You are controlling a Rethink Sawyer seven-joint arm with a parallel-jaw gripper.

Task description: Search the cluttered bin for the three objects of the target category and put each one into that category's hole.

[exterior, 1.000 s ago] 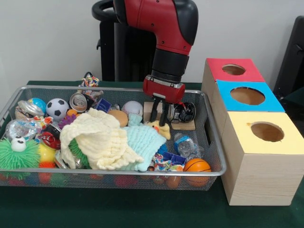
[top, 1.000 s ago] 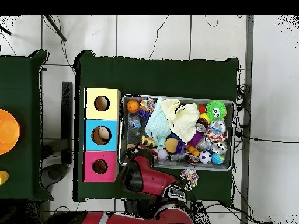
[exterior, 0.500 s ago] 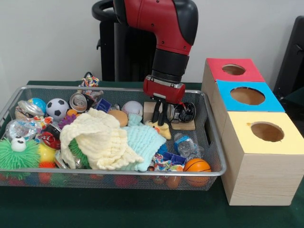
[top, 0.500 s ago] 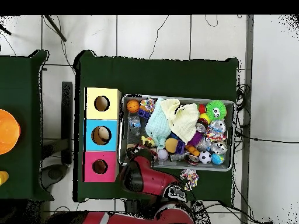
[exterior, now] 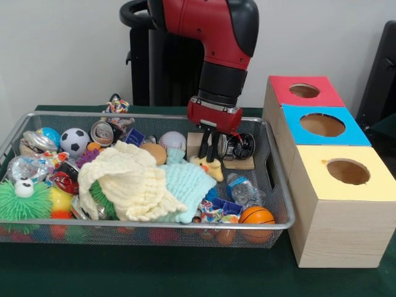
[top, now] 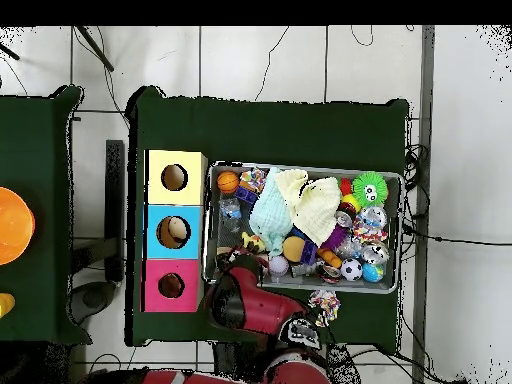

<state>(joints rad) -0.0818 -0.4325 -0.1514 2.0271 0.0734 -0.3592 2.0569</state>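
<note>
The wire mesh bin (exterior: 272, 179) sits on the green bench (exterior: 154, 272), with a row of three wooden boxes standing just beside its end, nearer one short edge of the bench. The boxes carry coloured tops, each with a round hole: the red box (exterior: 306, 91), the blue box (exterior: 322, 125) and the yellow box (exterior: 346, 172). In the overhead view something pale shows inside the blue box's hole; it cannot be identified. The red and black arm (exterior: 219, 37) descends into the bin at the end next to the boxes. The gripper (exterior: 211, 151) hangs with its dark fingers (exterior: 203, 148) closed on a small yellow duck toy (exterior: 209, 167). Just beside the gripper lie a crushed dark can (exterior: 238, 146) on a flat wooden block (exterior: 242, 163). Toward the bin's middle a cream cloth (exterior: 127, 179) and a pale blue cloth (exterior: 185, 185) are heaped together, covering whatever lies beneath. Near the box end of the bin rest a small basketball (exterior: 256, 216) and a crumpled clear plastic bottle (exterior: 241, 189). The opposite end holds a soccer ball (exterior: 75, 141), a green spiky ball (exterior: 25, 201) and a silver can (exterior: 102, 132). A knotted rope toy (exterior: 116, 104) lies on the bench outside the bin, by its far wall.
</note>
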